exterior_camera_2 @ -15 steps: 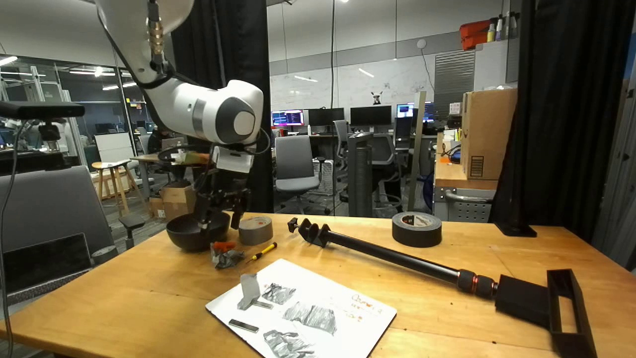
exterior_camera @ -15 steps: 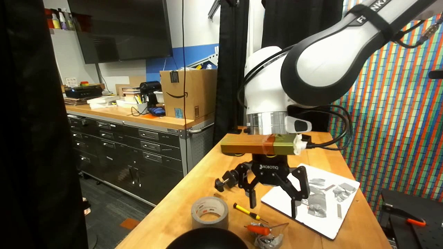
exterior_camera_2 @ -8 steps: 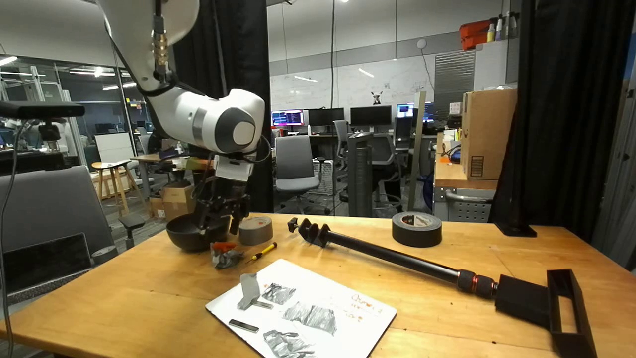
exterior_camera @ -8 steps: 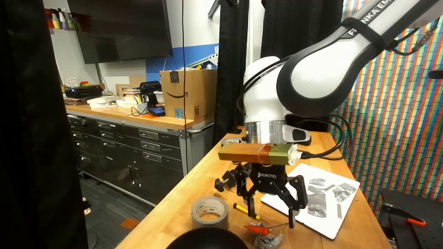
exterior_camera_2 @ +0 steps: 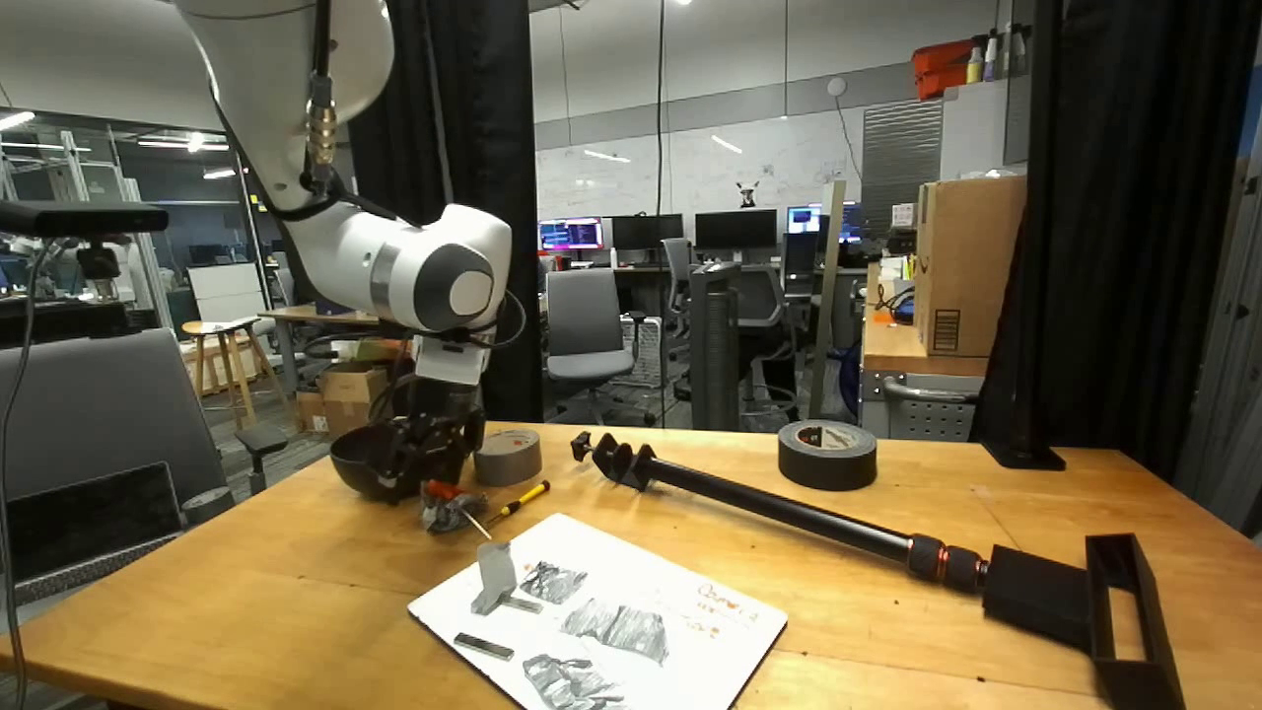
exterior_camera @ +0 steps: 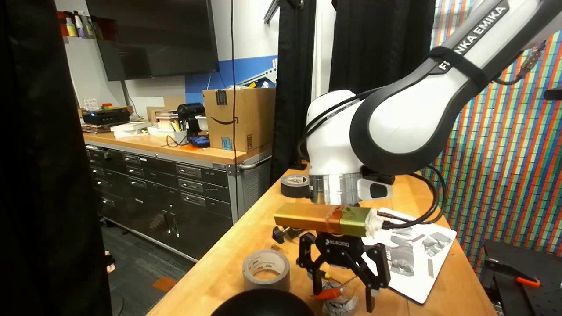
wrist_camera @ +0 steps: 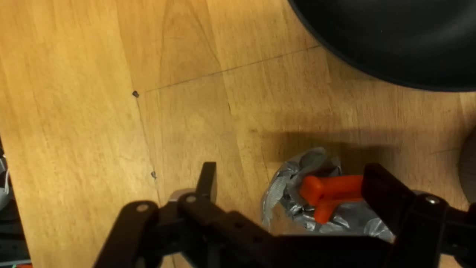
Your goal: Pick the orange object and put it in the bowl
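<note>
The orange object [exterior_camera: 329, 293] lies on crumpled grey tape [exterior_camera: 340, 306] and has a thin shaft; it also shows in the other views [exterior_camera_2: 444, 490] [wrist_camera: 334, 188]. My gripper [exterior_camera: 344, 297] is open and low, with one finger on either side of the orange object. In the wrist view [wrist_camera: 292, 175] the right finger covers the object's right end; I cannot tell whether it touches. The left finger stands apart over bare wood. The black bowl [exterior_camera: 263, 303] is beside the gripper, and it shows at the upper right in the wrist view [wrist_camera: 401, 41].
A grey tape roll [exterior_camera: 265, 273] stands behind the bowl. A yellow screwdriver [exterior_camera_2: 523, 498] lies close to the grey tape. A whiteboard [exterior_camera_2: 710, 651] with tape pieces, a black pole [exterior_camera_2: 779, 509] and a black tape roll [exterior_camera_2: 828, 463] are on the table.
My gripper has come down, still open, to the orange object. The object has turned, and its shaft now points out toward the whiteboard. The bowl has not moved.
</note>
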{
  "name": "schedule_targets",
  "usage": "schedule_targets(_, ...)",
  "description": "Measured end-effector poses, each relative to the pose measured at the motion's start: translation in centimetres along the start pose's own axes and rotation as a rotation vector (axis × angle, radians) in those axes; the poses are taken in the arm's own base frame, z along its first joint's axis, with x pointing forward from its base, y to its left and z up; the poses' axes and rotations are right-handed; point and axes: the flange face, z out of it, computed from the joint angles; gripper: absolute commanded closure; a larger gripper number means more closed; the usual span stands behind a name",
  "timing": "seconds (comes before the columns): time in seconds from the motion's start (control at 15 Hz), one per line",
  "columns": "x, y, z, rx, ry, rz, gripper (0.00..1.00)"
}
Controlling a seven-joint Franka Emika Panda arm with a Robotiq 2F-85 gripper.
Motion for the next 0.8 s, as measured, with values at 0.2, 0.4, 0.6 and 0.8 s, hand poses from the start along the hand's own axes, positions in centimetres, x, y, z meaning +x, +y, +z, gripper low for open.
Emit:
schedule_targets(0.2,0.9,-0.7,0.4,0.013,0.0,0.018,0.0)
schedule_targets(0.4,1.9,-1.3,0.5,0.027,0.002,0.036,0.0)
schedule_targets(0.6,2.6,-1.7,0.8,0.036,0.005,0.042,0.32)
schedule_targets(0.8,3.0,-1.9,1.3,0.032,0.018,0.034,0.58)
